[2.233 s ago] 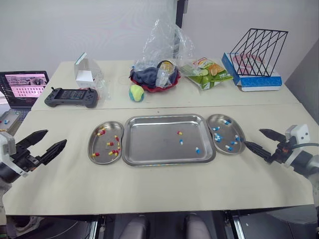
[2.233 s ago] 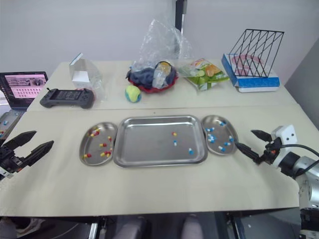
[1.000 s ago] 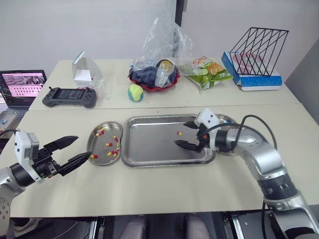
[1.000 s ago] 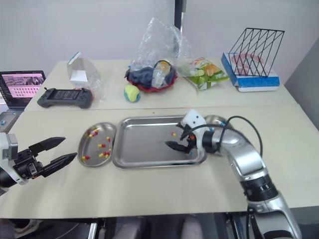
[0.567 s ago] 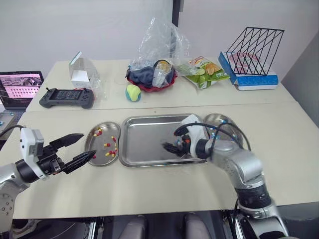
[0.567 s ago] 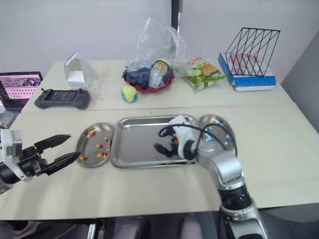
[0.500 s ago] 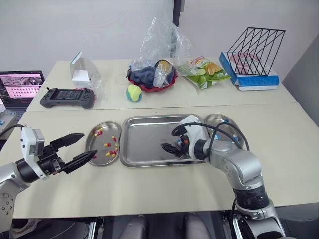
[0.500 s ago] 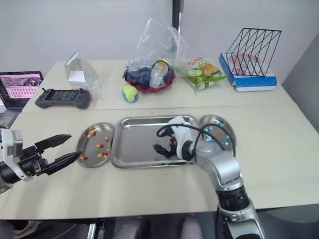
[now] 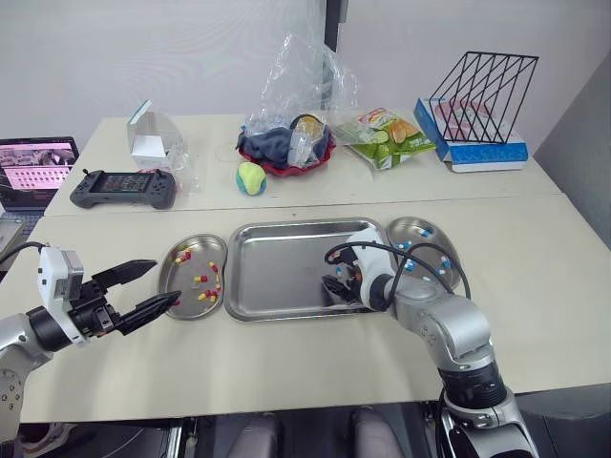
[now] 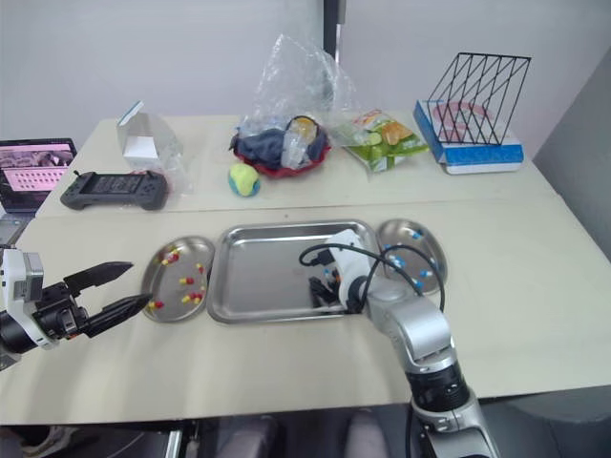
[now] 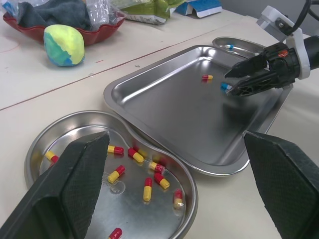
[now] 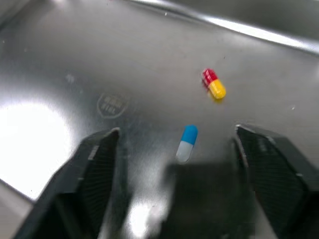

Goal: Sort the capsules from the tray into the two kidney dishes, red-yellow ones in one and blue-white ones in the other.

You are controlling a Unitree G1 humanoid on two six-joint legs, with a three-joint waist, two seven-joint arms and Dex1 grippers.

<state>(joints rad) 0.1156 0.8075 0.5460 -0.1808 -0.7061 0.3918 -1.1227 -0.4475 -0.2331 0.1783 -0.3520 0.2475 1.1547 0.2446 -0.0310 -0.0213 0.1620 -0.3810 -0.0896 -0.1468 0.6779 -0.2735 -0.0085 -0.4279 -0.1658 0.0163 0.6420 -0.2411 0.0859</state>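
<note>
Right wrist view has one small blue-and-white capsule (image 12: 187, 143) lying flat on the floor of the rectangular stainless-steel tray (image 12: 99, 59). It lies between the two spread black fingers of the right gripper (image 12: 177, 130) and touches neither. That gripper is released and holds nothing. A red-and-yellow capsule (image 12: 214, 83) lies just beyond its fingertips, apart from the blue one.

Behind this gripper, under its arm and right against the tray's edge, sits the steel kidney dish with blue-white capsules (image 9: 420, 235). Across the tray from the gripper, against the opposite edge, a second steel kidney dish (image 9: 191, 307) carries a scatter of red-yellow capsules (image 11: 149, 188). The left gripper (image 9: 167, 281) hangs just outside that dish, low over the table, its fingers wide apart and empty.

Everything rests on a pale beige tabletop (image 9: 286, 353), with a seam just past the tray where a second table of the same colour joins. Well beyond both grippers are:
- a black game controller (image 9: 124, 188)
- an open laptop (image 9: 36, 162)
- a yellow-green ball (image 9: 251, 177)
- a red bowl of dark cloth (image 9: 286, 155) under crumpled clear plastic
- a green snack packet (image 9: 387, 134)
- a black wire rack (image 9: 482, 86)

Plain white wall closes the room behind.
</note>
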